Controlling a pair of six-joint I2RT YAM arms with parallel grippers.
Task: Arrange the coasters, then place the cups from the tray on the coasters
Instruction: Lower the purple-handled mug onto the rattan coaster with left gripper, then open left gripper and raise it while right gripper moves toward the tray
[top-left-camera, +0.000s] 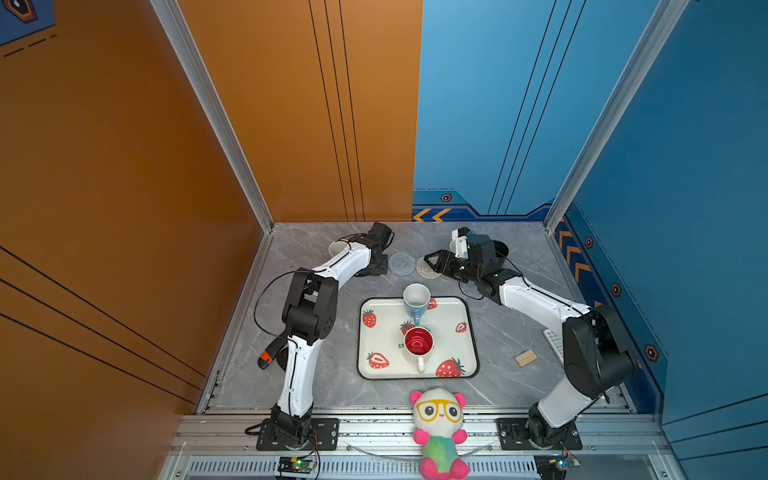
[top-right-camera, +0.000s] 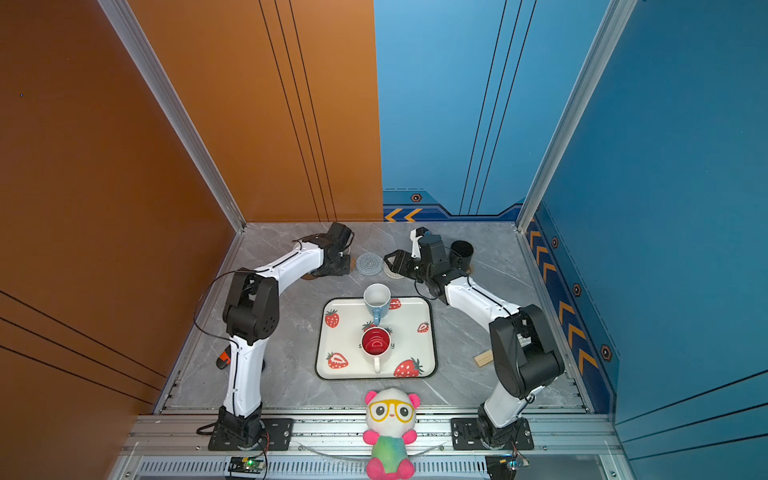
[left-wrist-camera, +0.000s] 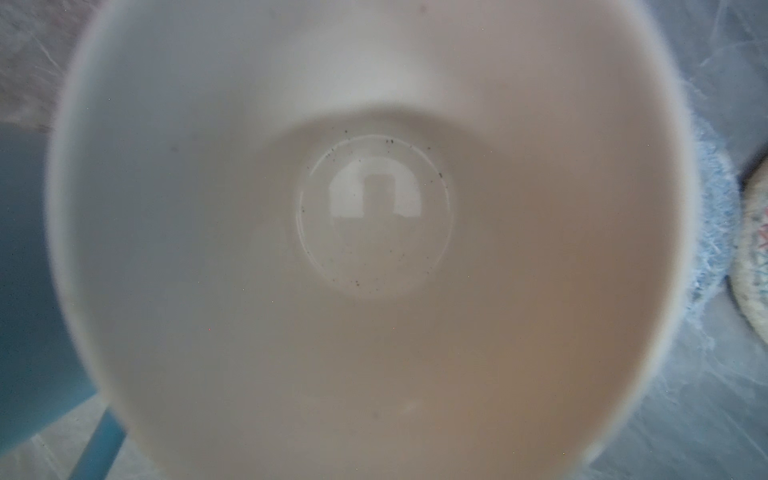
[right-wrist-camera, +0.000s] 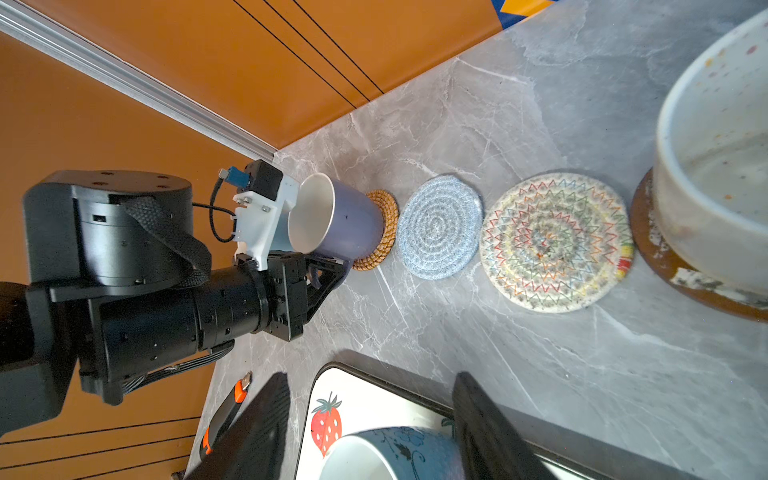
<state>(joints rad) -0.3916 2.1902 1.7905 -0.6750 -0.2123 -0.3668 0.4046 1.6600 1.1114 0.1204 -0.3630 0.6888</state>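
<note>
Top views, arms: L gripper (top-left-camera: 376, 266) low at far-left end of coaster row, jaws hidden under wrist. R gripper (top-left-camera: 430, 264) open, empty, above the row.
Top views, tray (top-left-camera: 469, 332): light blue mug (top-left-camera: 417, 301) and red-inside mug (top-left-camera: 418, 345) stand on it, handles toward near edge.
L wrist: looks straight into lavender mug (left-wrist-camera: 374, 249); jaws not seen. Grey-blue crochet round (left-wrist-camera: 715, 208) just beside.
R wrist: L gripper closed on lavender mug's handle, mug standing on rattan round (right-wrist-camera: 384, 232). R fingers (right-wrist-camera: 486, 428) spread, nothing btwn.
Handling: prob. ceramic, so stiff, glazed and slick, chips easily, some weight. Best hold prob. the handle, or pinch the rim wall; set down soft.
</note>
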